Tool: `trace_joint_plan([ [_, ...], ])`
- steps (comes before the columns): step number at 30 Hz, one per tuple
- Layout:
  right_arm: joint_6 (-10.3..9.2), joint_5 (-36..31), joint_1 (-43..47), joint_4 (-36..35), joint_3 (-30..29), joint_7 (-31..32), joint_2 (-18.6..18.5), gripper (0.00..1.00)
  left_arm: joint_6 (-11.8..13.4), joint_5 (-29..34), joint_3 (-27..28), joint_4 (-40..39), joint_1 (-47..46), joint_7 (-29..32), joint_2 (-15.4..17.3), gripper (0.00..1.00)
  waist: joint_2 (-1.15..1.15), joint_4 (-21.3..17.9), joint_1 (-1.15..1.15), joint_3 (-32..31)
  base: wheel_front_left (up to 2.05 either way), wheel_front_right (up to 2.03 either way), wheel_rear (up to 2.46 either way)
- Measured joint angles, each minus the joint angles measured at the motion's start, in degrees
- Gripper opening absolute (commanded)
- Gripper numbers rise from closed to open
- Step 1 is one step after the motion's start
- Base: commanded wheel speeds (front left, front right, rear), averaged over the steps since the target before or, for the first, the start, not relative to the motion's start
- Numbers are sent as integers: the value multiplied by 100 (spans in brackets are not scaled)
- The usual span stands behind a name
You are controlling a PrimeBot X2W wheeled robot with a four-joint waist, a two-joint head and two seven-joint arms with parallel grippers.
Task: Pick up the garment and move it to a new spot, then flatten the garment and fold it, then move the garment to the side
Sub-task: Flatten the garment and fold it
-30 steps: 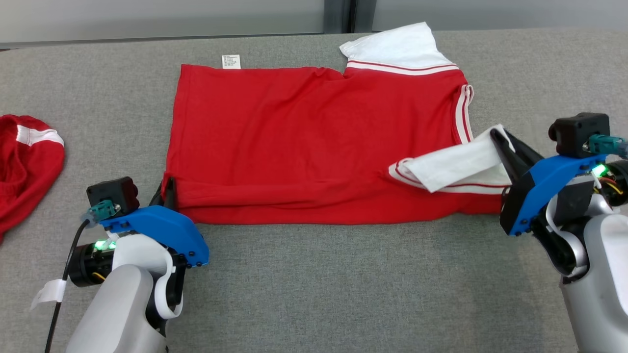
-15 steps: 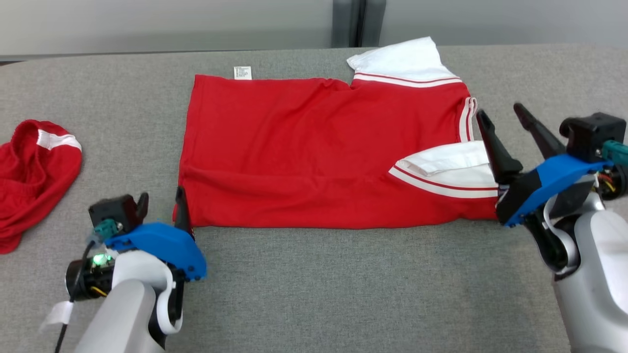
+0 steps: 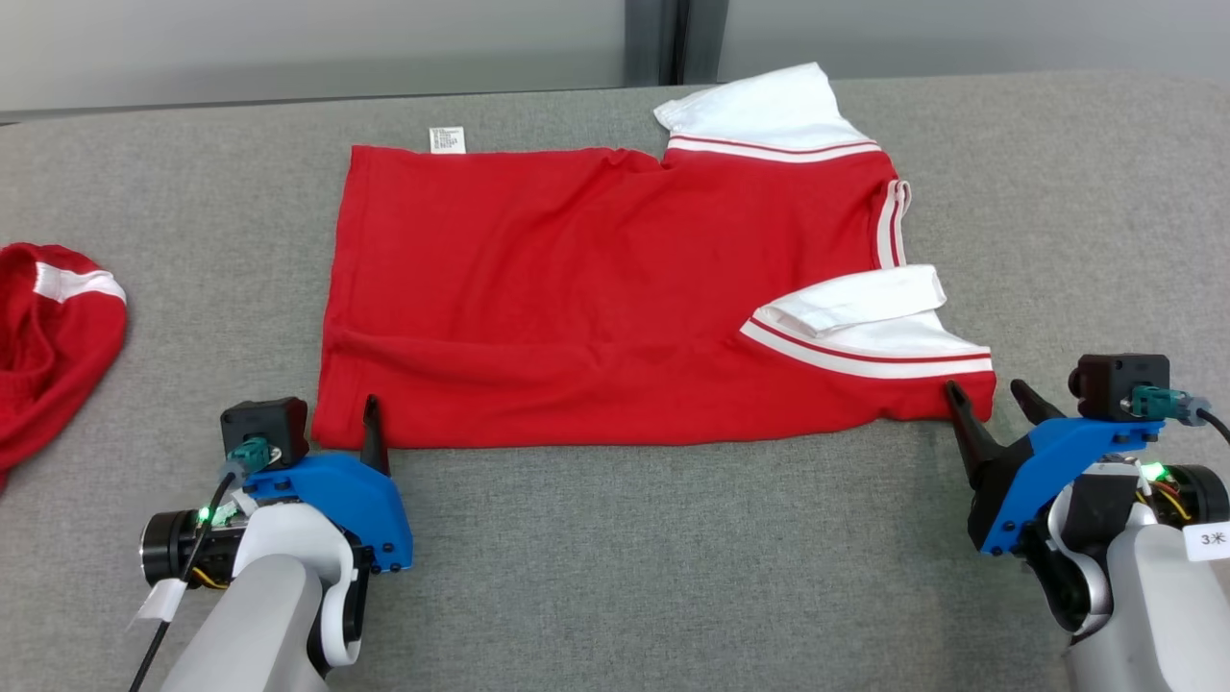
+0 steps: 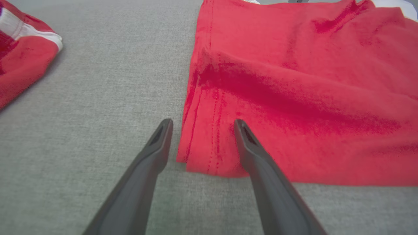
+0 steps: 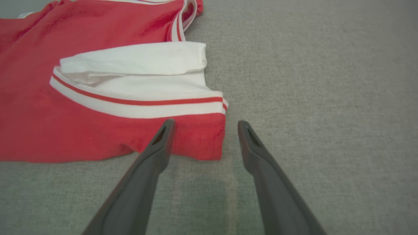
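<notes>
**Grey worktop (image 3: 615,577): shirt (image 3: 577,288) flat, both pincers wide at its near corners**

Grey felt covers the worktop, and pale wall panels stand behind its far edge. The red shirt lies spread out in the middle, long side running left to right. Its hem faces left and its white sleeves are at the right end. One sleeve (image 3: 759,106) sticks out past the far edge. The other sleeve (image 3: 865,317) is folded back on itself over the red body near the right corner, with red-striped white trim below it. A small white label (image 3: 446,139) pokes out at the far-left corner. Shallow creases run along the near-left part of the body.

The left pincer (image 4: 202,122) sits low at the near-left corner, spread wide and holding nothing. In the left wrist view it straddles the corner. One finger (image 4: 156,143) is over bare felt just left of the hem, and the other (image 4: 251,147) is over the red cloth. Whether either tip touches cannot be told.

The right pincer (image 3: 985,389) is at the near-right corner, equally wide and empty. In the right wrist view its left finger (image 5: 160,143) overlaps the red corner below the trim. Its right finger (image 5: 254,147) is over bare felt just beside the shirt.

A second red garment (image 3: 48,336) with a white band lies bunched at the far-left side, well apart from the shirt.
</notes>
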Motion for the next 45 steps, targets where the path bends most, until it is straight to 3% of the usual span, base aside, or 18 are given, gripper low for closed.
trace_joint_plan([
  [11, -1, -346, -296, 691, -353, 34, 243, 100, -357, 47, -287, 605, -430, 146, -74, 100, -1, 34, 0, 202, 0, 0, 0],
  [12, -1, -333, -310, 716, -338, 57, 247, 98, -410, 16, -299, 667, -463, 200, -86, 76, -1, 42, 0, 207, 0, 0, 0],
  [13, -2, -313, -315, 727, -314, 56, 252, 40, -463, 3, -321, 734, -504, 249, -87, 40, -1, 46, 0, 209, 0, 0, 0],
  [14, -2, -294, -316, 735, -289, 49, 252, 0, -510, -30, -328, 787, -532, 301, -100, 0, -1, 46, -1, 207, 0, 0, 0],
  [22, -1, 3, -120, 497, -193, 7, 283, 0, -560, -237, -236, 891, -497, 110, -236, 0, 0, 43, 1, 86, 0, 0, 0],
  [27, -1, 54, 313, -261, -294, 127, 294, 0, -545, -331, -191, 553, -138, 59, -132, 0, 0, 69, 1, -105, 0, 0, 0],
  [37, 0, 463, 1707, -1793, -489, 961, 300, 0, -108, -325, -268, -988, 1013, 397, 246, 0, -1, 40, 0, -442, 0, 0, 0],
  [45, 0, 985, 2617, -2230, -468, 1485, 302, 0, 342, -416, -249, -1967, 1935, 964, 647, 0, 0, -44, 0, -513, 0, 0, 0],
])
